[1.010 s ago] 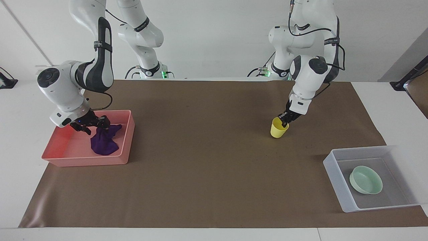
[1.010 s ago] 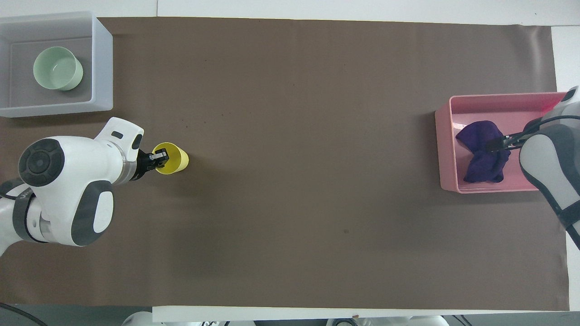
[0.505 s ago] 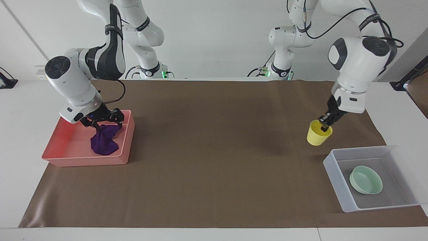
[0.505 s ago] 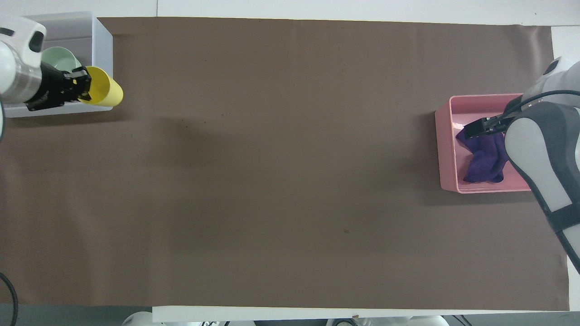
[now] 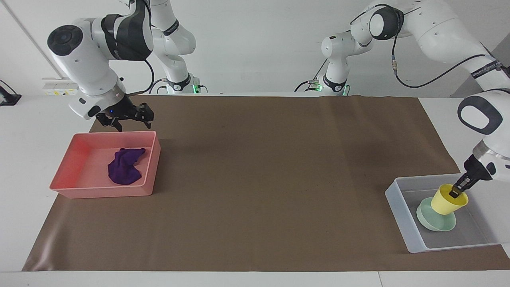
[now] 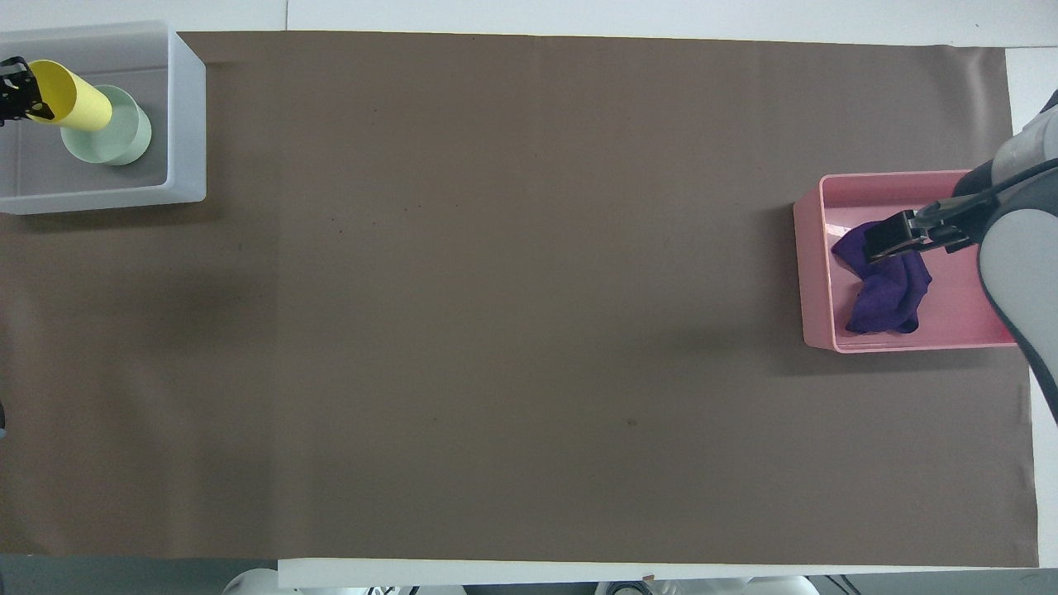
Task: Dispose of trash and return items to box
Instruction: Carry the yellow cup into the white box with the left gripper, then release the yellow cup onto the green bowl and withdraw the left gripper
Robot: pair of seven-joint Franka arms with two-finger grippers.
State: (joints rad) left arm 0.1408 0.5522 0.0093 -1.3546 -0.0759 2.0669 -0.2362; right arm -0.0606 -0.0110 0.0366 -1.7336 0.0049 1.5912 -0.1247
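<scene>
My left gripper (image 5: 454, 192) is shut on the rim of the yellow cup (image 5: 448, 201) and holds it tilted inside the translucent whitish box (image 5: 398, 211), its base over the mint-green bowl (image 5: 432, 221). I cannot tell if cup and bowl touch. In the overhead view the cup (image 6: 78, 103), bowl (image 6: 124, 140), box (image 6: 186, 107) and left gripper (image 6: 16, 83) show at the left arm's end. The purple rag (image 5: 124, 172) lies loose in the pink tray (image 5: 99, 191). My right gripper (image 5: 134, 122) is open and empty, raised above the tray.
Brown paper (image 5: 259, 179) covers the table between tray and box. In the overhead view the right gripper (image 6: 888, 240) overlaps the rag (image 6: 888, 293) in the pink tray (image 6: 814, 273). The right arm's forearm hangs over the tray's outer end.
The left gripper carried the yellow cup from the mat into the box, over the bowl. The right gripper rose, open and empty, clear of the rag in the pink tray.
</scene>
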